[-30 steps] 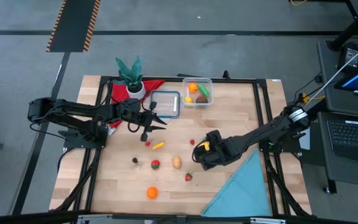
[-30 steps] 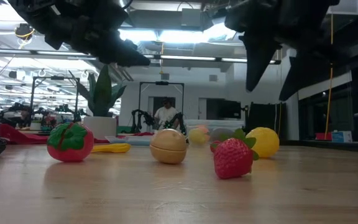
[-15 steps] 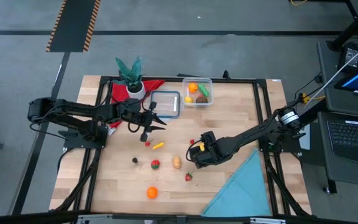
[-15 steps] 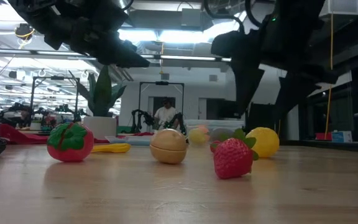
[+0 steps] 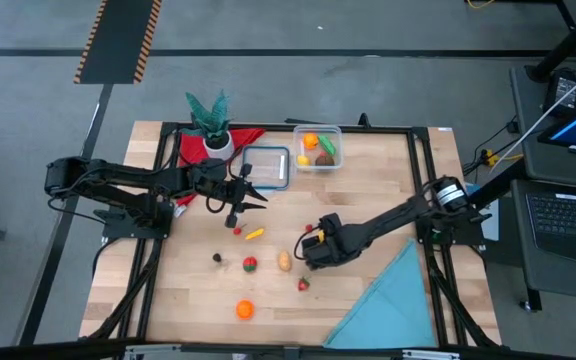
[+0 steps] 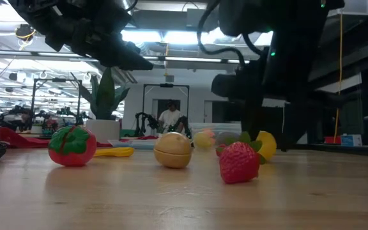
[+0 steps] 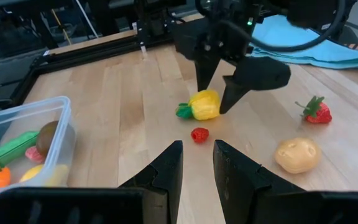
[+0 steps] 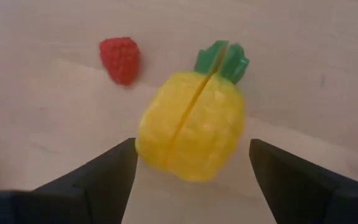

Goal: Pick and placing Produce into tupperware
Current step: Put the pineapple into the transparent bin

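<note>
The right gripper (image 8: 191, 163) stands spread wide, ungrasping, astride a yellow toy pineapple (image 8: 190, 133) with green leaves, mid-table; a red raspberry (image 8: 119, 60) lies just beside; the left gripper (image 7: 197, 163), parted, hovers near the tupperware (image 5: 318, 149).

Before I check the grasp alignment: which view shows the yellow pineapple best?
The right wrist view: the pineapple fills the frame between the open right gripper fingers. The left wrist view shows it smaller, straddled by those fingers. The low view half hides it behind the arm; the high view shows only a yellow speck.
</note>
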Robot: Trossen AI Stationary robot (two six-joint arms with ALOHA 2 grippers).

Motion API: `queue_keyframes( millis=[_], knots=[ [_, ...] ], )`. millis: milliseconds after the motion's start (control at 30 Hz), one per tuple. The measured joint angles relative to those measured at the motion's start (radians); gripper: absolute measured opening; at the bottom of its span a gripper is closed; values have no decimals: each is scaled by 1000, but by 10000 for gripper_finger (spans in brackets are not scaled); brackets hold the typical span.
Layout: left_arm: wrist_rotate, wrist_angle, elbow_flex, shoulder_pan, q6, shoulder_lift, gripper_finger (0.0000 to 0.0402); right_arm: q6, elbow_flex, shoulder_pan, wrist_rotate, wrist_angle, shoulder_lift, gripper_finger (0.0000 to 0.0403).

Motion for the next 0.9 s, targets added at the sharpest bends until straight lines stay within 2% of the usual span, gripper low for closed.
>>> queue_keyframes(
  millis=[900],
  knots=[
    [0,-4,0,0,26,0,82,104,0,-50,2,16,16,310]
  ],
)
